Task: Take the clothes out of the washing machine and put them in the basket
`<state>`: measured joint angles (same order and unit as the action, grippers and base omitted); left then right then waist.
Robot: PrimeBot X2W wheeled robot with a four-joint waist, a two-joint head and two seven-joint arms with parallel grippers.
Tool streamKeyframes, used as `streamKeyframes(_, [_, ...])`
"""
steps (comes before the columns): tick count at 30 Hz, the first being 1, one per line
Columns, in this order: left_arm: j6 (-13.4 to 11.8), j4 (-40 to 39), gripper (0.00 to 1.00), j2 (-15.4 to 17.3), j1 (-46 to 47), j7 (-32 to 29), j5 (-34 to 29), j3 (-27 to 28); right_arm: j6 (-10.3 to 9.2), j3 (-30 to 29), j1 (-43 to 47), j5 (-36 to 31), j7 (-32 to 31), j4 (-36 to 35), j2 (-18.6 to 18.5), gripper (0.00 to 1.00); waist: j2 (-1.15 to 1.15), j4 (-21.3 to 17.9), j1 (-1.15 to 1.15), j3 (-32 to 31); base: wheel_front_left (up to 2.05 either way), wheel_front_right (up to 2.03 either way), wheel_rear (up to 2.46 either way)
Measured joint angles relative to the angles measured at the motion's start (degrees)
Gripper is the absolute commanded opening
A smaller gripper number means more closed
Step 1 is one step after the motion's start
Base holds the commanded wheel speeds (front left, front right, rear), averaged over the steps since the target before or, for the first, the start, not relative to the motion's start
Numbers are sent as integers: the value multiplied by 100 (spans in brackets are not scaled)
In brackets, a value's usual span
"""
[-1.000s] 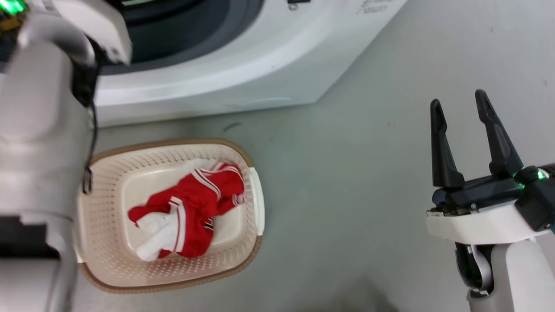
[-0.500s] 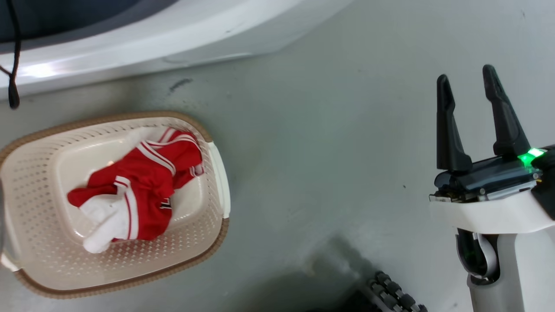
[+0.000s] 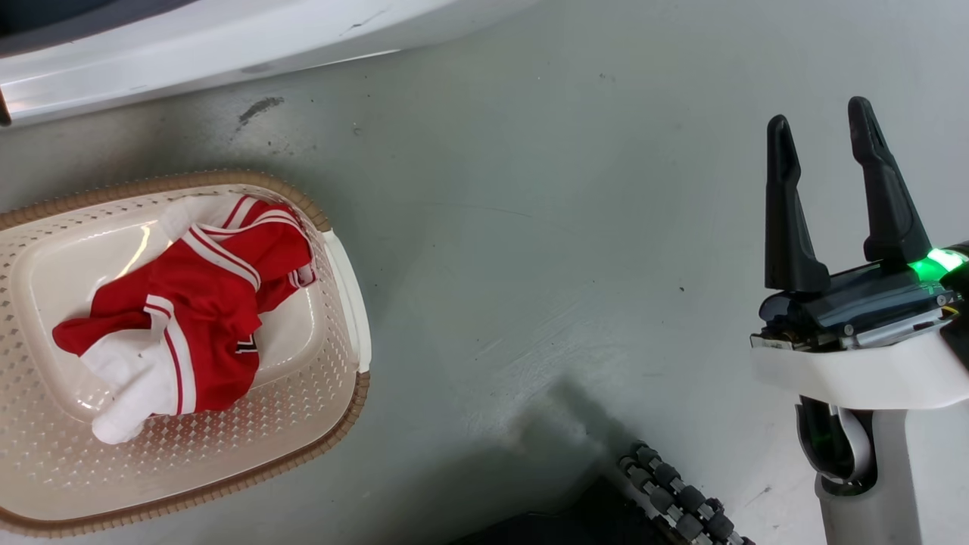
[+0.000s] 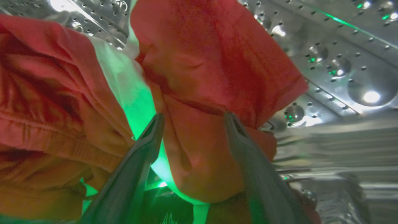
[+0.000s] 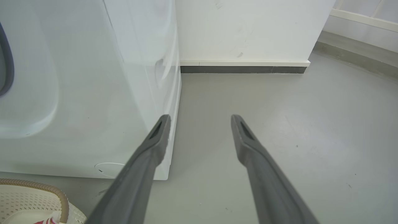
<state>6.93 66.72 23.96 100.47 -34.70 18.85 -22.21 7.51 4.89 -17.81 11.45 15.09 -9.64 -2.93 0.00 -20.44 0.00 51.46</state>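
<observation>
the left gripper (image 4: 194,115) is inside the drum (image 4: 339,62), its two fingers spread wide, with a fold of the red clothes (image 4: 217,62) bulging between them. the cloth seems to brush both fingers, though in the green glare i can't be sure it is pressed. more red and white fabric is heaped to that view's left, against the perforated steel. the right gripper (image 3: 819,113) hangs over bare floor (image 3: 530,227), fingers just as wide apart, holding nothing and touching nothing (a green light (image 3: 935,265) glows at its base). one red garment (image 3: 204,303) with white stripes lies crumpled in the basket (image 3: 337,363), which sits on the grey floor just in front of the washer (image 5: 93,93). beyond the washer's corner runs a white wall (image 5: 248,28) with a dark skirting strip (image 5: 242,69).
</observation>
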Motion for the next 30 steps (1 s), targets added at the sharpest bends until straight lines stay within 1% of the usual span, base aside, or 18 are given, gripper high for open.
streamKeyframes(4, [-168, -30, 100, -11, 18, 18, -56, -86, 0, 0, -4, 12, 0, -20, 0, 100, 0, -19, 0, 38, 0, 0, 0])
streamKeyframes(7, [-244, -119, 100, -41, 2, -2, -80, -127, 0, -18, -4, 12, 0, -30, 0, 100, 0, -11, 0, 48, 0, 0, 0])
streamKeyframes(8, [-247, -176, 42, -44, -6, 5, -91, -147, 0, -24, -4, 12, 0, -31, 0, 100, 0, -7, 0, 56, 0, 0, 0])
streamKeyframes(9, [-248, -223, 0, -40, -15, 12, -103, -165, 0, -25, -4, 12, 0, -31, 0, 100, 0, -6, 0, 60, 0, 0, 0])
streamKeyframes(15, [-315, -422, 0, 13, -116, 48, -80, -176, 0, -15, -4, 12, 0, -24, 0, 100, 0, -10, 0, 55, 0, 0, 0])
streamKeyframes(20, [-347, -621, 0, 85, -271, 352, -57, -190, 0, -26, -7, 3, 0, -5, 0, 100, 0, 21, 0, -16, 0, 0, 0])
streamKeyframes(26, [-221, -724, 0, 223, -302, 768, 37, -183, 0, -21, -8, -100, 0, 32, 0, 100, 0, 133, 0, -220, 0, 0, 0])
streamKeyframes(30, [-86, -680, 0, 223, -428, 1100, 159, -185, 0, -40, -9, -191, 0, 70, 1, 100, 0, 257, 0, -392, 0, 0, 0])
